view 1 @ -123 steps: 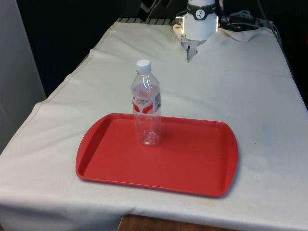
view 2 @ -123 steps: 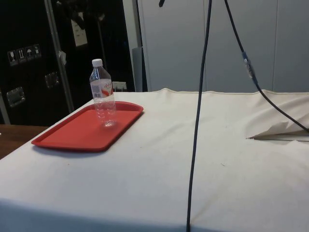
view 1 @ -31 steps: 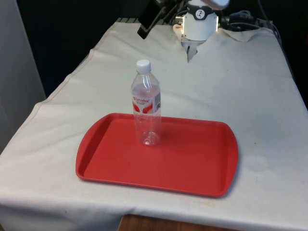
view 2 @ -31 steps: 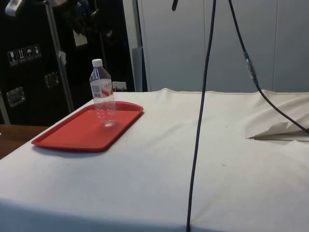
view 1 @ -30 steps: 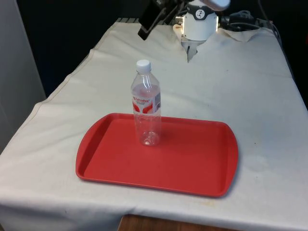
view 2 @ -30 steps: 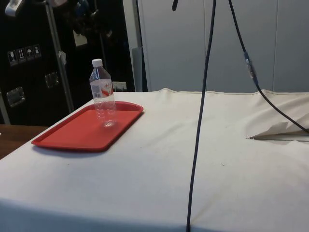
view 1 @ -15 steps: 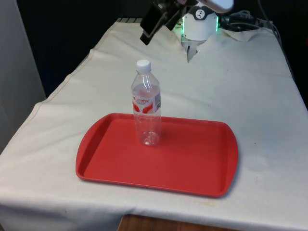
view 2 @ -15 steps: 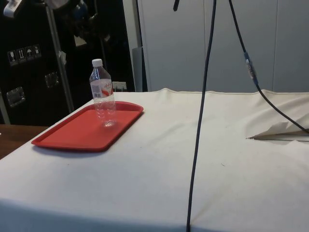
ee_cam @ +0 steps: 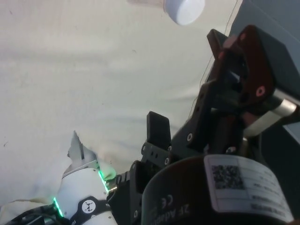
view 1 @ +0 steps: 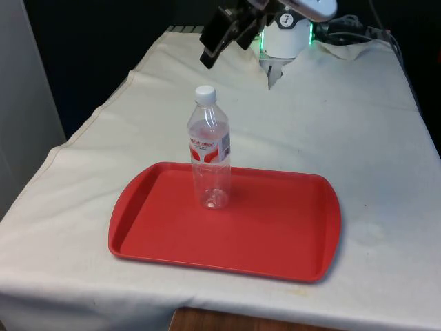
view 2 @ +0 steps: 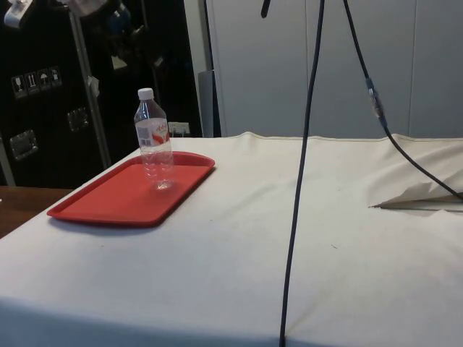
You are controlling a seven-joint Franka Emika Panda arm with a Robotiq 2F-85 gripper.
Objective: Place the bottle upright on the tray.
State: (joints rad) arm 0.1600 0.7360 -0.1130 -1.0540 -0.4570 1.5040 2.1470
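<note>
- Standing upright on the flat red plastic tray (view 1: 275,234), the clear plastic bottle with white cap and red-and-white label (view 1: 209,148) sits toward the tray's far rim, nearer the front view's left; base flat on the tray floor, no lean visible.
- Judgement: the placing looks done. Bottle is on the tray, vertical, unsupported. Nothing left but for the arm to clear off, if that counts.
- Black two-finger gripper (view 1: 219,36) hangs high over the far end of the bench, well apart from the bottle and above cap height, tilted toward the front view's left. It holds nothing. It stands fully open.
- White cloth covering the bench (view 1: 344,131) is bare around the tray; a folded ridge of cloth lies near the robot's base.
- Front view gives the tray's whole outline and the bottle's spot on it, plus the spacing between bottle and gripper.
- Side view gives the bottle (view 2: 153,139) in profile against dark cabinets, confirming it is plumb, with the tray (view 2: 108,202) near the bench's end; a black cable (view 2: 300,173) hangs down across the middle here, not seen from the front.
- Wrist view catches the white cap (ee_cam: 183,9) from above with cloth behind it.
</note>
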